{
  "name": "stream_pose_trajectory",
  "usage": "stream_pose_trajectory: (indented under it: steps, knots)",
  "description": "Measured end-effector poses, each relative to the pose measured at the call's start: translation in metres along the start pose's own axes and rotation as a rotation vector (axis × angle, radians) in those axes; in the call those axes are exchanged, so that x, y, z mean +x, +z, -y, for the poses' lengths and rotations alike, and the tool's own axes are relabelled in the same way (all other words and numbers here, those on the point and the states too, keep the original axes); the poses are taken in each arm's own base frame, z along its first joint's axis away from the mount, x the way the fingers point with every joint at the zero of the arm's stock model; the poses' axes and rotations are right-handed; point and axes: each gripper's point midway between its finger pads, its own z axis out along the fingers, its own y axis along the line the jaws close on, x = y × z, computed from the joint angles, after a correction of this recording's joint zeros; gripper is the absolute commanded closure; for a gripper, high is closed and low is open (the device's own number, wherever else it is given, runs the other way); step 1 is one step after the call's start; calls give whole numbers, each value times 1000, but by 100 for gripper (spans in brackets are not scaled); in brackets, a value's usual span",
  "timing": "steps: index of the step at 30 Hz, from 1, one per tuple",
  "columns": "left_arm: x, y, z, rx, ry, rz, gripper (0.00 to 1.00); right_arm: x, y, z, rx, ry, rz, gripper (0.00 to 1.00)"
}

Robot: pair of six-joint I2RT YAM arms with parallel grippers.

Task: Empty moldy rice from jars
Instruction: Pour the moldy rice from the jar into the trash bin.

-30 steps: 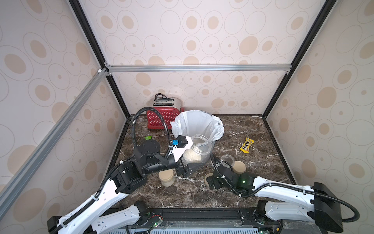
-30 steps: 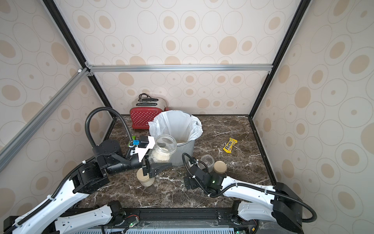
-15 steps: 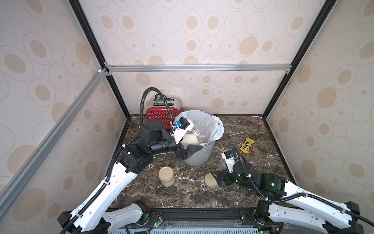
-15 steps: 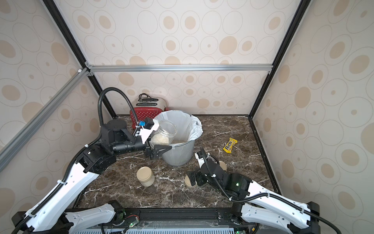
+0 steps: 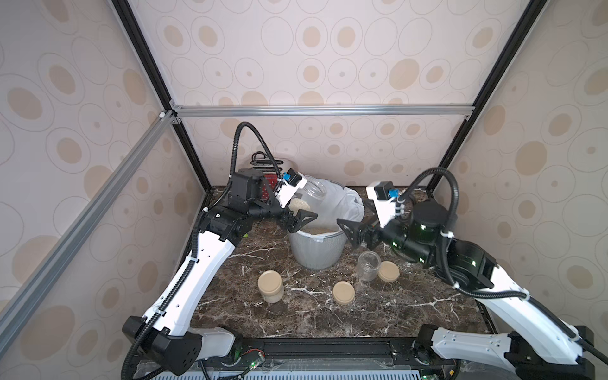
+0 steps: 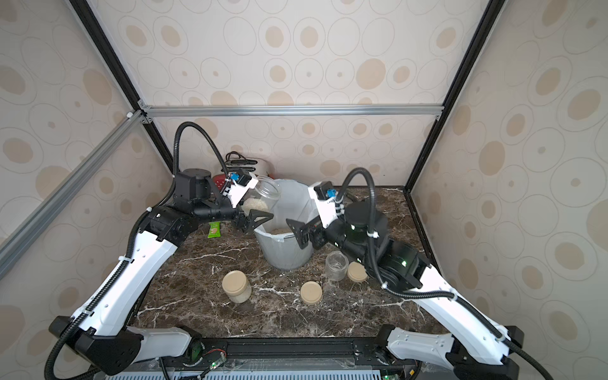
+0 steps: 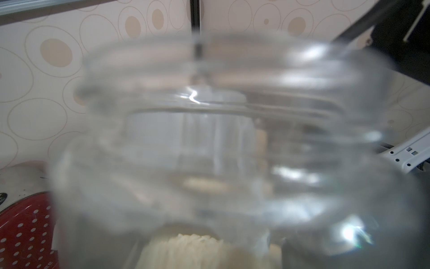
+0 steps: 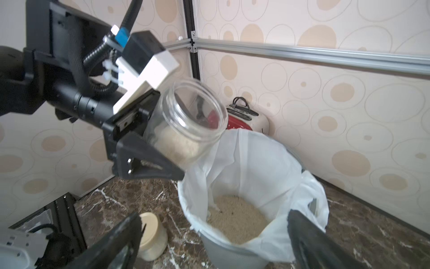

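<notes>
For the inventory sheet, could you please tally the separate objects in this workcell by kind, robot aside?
Glass jars: 3 (held jar, lidded jar, empty open jar)
Loose beige lids: 2
Lined mesh bin: 1
Red toaster: 1
Green snack packet: 1
Yellow M&M's packet: 1
Total: 9

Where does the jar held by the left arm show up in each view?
Both top views: held jar at centre, tilted above the bin.
Left wrist: held jar fills the frame, blurred.
Right wrist: held jar above the bin's rim, mouth towards the camera.
Shared landmark: red toaster.
</notes>
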Motion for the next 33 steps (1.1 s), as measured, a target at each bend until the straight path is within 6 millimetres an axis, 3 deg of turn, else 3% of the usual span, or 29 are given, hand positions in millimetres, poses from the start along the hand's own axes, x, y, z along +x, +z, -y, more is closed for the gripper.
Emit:
stream_pose_trajectory:
  steps: [6,10,17,33]
  knots:
    - [7,4,-4,16,49,-64,61,-41,31,31,-156,-42,-18,6]
    - [11,6,-6,30,71,-95,61,-55,41,15,-310,-100,-46,12]
    - [7,17,-15,58,112,-130,61,-29,54,-7,-498,-131,-143,19]
    - [18,24,-15,97,130,-165,61,-1,66,-16,-603,-167,-194,31]
